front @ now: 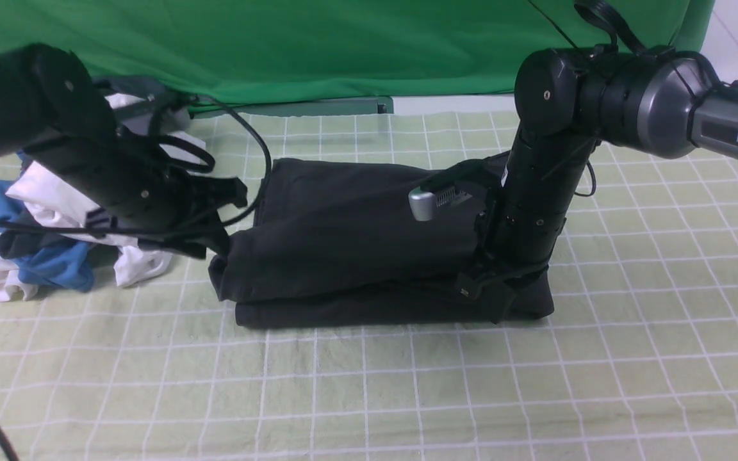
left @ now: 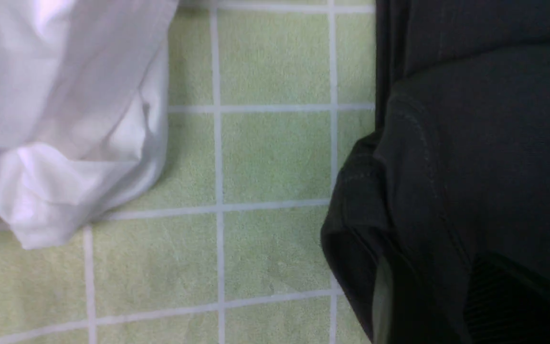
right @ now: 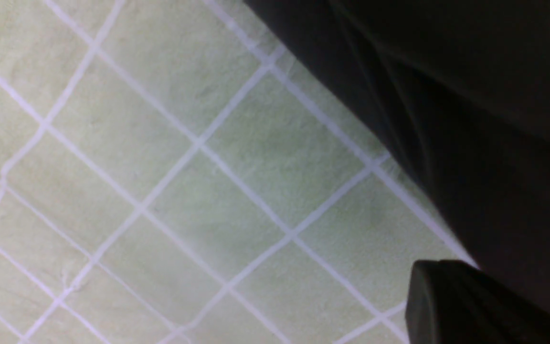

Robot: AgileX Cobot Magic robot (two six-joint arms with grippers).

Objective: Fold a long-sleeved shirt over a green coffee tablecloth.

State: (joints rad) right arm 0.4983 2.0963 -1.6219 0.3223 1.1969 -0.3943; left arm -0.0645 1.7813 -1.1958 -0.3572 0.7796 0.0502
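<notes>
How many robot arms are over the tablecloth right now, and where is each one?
2. The left arm reaches in beside the white and blue garments, at the long-sleeved shirt's left edge. The right arm comes down on the shirt's right end.

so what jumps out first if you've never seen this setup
The long-sleeved shirt, folded into a dark block, lies mid-table on the green coffee tablecloth. The right arm stands planted on its right end. A heap of white and blue clothes sits to the left, behind the left arm.
</notes>
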